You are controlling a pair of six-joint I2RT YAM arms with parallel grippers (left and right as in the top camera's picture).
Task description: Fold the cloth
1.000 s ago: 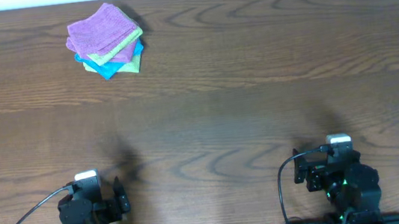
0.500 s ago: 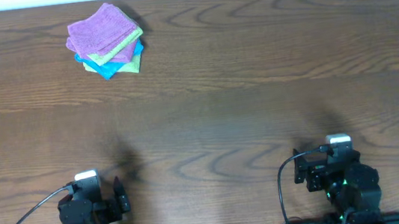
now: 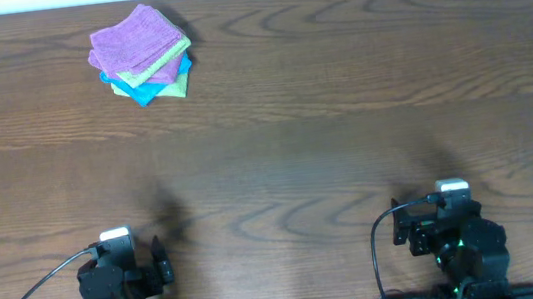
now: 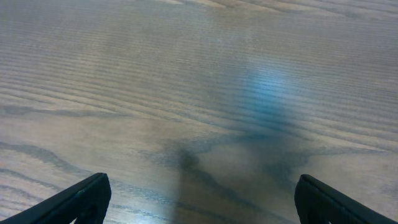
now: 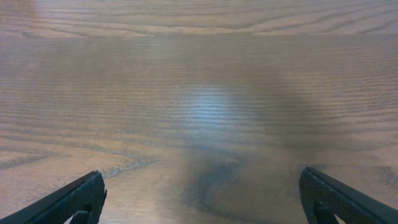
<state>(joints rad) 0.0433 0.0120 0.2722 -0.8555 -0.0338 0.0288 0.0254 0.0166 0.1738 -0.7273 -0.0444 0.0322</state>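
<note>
Dark brown wood-grain table (image 3: 340, 91) fills the whole overhead view, with no cloth spread out anywhere on it. The only fabric is a small stack of cloths (image 3: 140, 55) near the far left corner, well apart from both arms. A purple cloth (image 3: 131, 39) lies on top, with green and blue edges showing beneath it. All of them look already folded into squares.

Along the near edge sit the two robot arms. The left arm (image 3: 111, 283) and the right arm (image 3: 463, 238) are each tucked back and low against their bases, with cables looping out to the side. Both grippers hover over the table's near edge.

From each wrist camera, only bare wood and a soft reflection of light can be seen ahead. The left gripper (image 4: 202, 200) has its two black fingertips at opposite bottom corners of its view, spread wide and holding nothing. The right gripper (image 5: 202, 198) looks the same, jaws wide apart and empty.

No folding step appears to be in hand; both arms seem to be at rest. If a cloth is to be folded next, the left arm, being nearer, would probably need a long reach forward to the stack to lift the top piece.
</note>
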